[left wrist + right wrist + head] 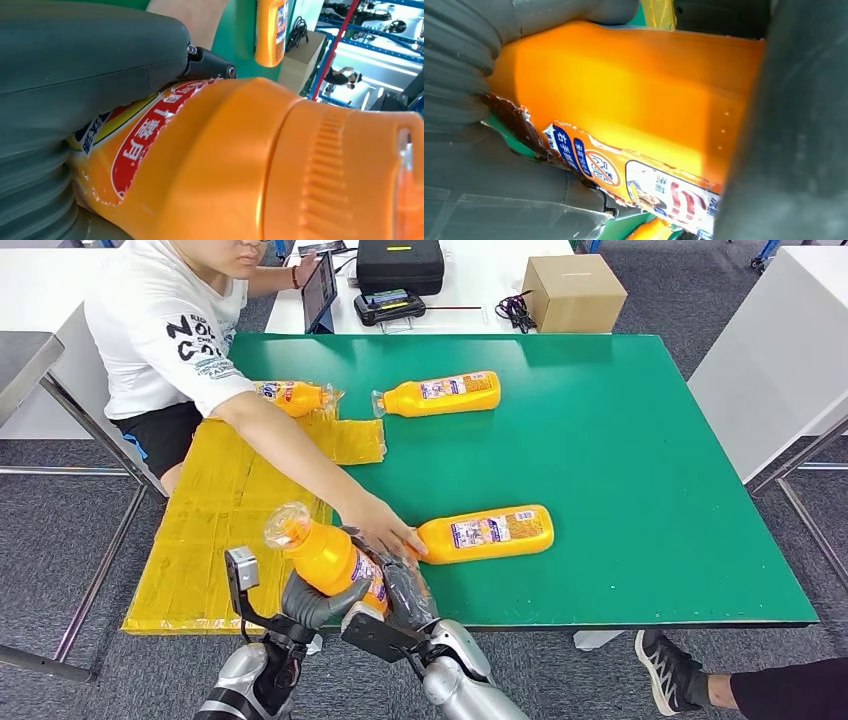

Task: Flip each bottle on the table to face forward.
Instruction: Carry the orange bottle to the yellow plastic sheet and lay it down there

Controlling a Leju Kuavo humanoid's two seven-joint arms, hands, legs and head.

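An orange bottle (322, 552) with a clear cap is lifted above the table's near left corner, tilted with its cap up and to the left. My left hand (318, 602) grips it from below and my right hand (405, 592) holds its lower body; close up, the bottle (240, 165) and its torn label (649, 185) show between the fingers. Three more orange bottles lie on their sides on the green table (620, 440): one (486, 534) near the front, one (440, 394) at the back, one (292, 396) at the back left.
A person in a white shirt sits at the table's left, one arm reaching across, the hand (385, 528) touching the front bottle's cap end beside my right hand. Yellow sheets (215, 530) cover the left side. A cardboard box (574, 292) and a black case (400, 264) stand behind.
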